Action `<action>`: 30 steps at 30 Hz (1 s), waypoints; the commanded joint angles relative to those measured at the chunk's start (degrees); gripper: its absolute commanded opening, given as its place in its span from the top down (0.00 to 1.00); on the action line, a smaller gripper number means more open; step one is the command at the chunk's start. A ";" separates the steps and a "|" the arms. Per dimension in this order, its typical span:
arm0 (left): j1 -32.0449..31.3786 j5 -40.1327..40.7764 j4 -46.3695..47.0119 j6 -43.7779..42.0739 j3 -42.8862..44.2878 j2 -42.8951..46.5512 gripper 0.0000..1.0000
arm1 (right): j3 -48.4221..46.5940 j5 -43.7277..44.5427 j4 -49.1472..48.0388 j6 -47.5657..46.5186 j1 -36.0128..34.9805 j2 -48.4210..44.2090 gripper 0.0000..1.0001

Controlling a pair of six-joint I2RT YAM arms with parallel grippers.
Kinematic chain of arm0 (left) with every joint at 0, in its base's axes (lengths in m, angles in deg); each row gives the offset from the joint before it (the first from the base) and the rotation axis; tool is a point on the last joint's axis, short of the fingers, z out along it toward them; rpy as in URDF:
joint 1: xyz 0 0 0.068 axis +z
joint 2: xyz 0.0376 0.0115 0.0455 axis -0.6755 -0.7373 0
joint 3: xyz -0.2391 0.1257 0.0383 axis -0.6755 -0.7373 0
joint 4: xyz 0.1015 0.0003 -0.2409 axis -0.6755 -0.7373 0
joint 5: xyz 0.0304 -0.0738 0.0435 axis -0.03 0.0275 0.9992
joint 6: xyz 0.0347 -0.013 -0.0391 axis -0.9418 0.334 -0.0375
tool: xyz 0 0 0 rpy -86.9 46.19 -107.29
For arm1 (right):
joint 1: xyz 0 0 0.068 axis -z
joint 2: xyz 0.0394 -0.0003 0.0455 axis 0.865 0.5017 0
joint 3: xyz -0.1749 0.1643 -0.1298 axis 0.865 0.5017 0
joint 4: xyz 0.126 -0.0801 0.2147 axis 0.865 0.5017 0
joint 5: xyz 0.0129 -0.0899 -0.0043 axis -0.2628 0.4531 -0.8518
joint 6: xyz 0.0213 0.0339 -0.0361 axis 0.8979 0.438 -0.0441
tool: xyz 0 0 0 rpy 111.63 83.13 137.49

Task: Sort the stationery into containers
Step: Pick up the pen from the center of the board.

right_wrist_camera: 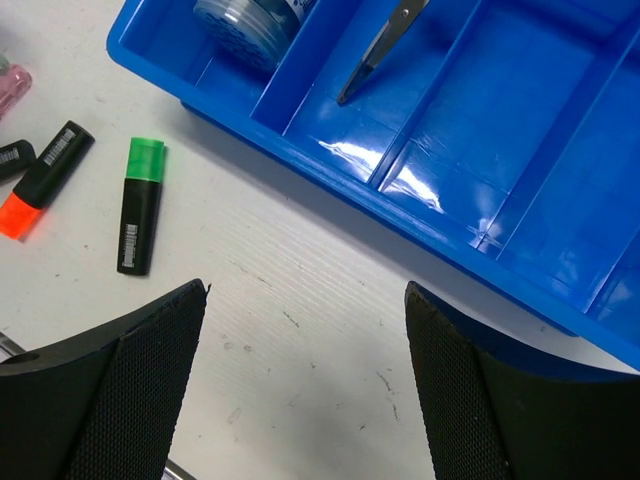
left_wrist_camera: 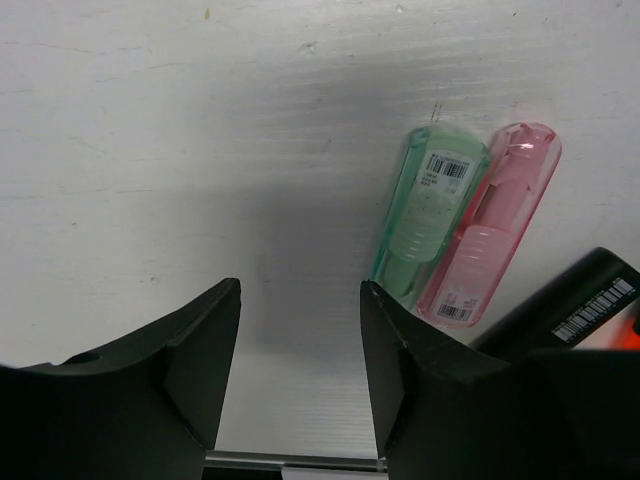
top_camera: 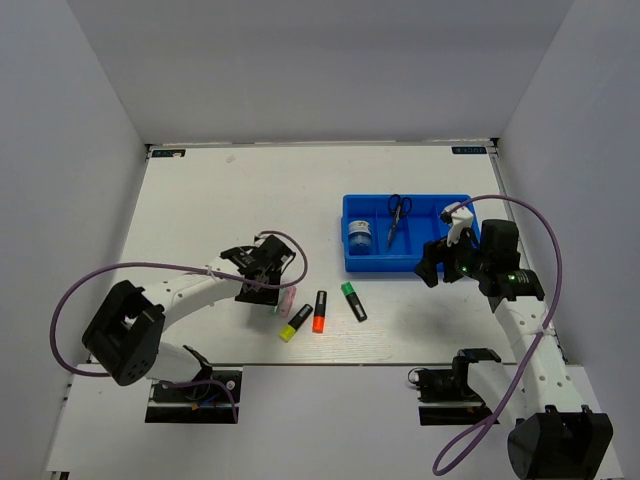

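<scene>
Highlighters lie in a loose cluster near the front edge of the bench [top_camera: 220, 200], between the two arms. The pale green highlighter [left_wrist_camera: 425, 215] and the pink highlighter [left_wrist_camera: 490, 225] lie side by side and touching, their long axes parallel, just beside the left pincer [left_wrist_camera: 300, 290]. One finger [left_wrist_camera: 420, 390] of that pincer hides the pale green one's near end. The left pincer's jaws are apart, with only bare bench between them. To the right, the yellow highlighter [top_camera: 295, 323] lies on a diagonal with its cap toward the near left. The orange highlighter [top_camera: 319, 311] runs almost front to back with its cap toward the front edge. The green highlighter [top_camera: 353, 301] slants with its cap toward the far left. The three lie near one another without touching. A strip of bare bench separates the green one from the blue tray [top_camera: 385, 266], whose long axis runs left to right on the right half of the bench. The clear jar sits in the tray's leftmost compartment. The scissors [top_camera: 397, 218] lie in the next one, handles toward the far wall and blades pointing at the front edge. The right pincer [right_wrist_camera: 305, 290] hangs over the bench at the tray's near rim, its jaws wide apart and holding nothing.
</scene>
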 commanded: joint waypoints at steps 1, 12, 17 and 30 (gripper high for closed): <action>1.33 -4.37 5.18 1.41 -2.25 1.92 0.39 | -1.67 -1.49 -0.29 -0.75 -0.05 -0.02 0.18; 1.86 -8.95 10.02 1.58 -4.20 2.62 0.39 | -1.76 -0.96 -0.03 -1.36 -0.05 0.68 0.18; 1.86 -9.47 9.67 1.85 -4.29 4.64 0.39 | -1.94 -3.93 0.94 -2.23 -0.22 1.99 0.18; 1.86 -3.59 -3.59 -3.52 -5.43 26.24 0.22 | -7.56 0.61 9.29 -4.62 -28.66 18.16 0.31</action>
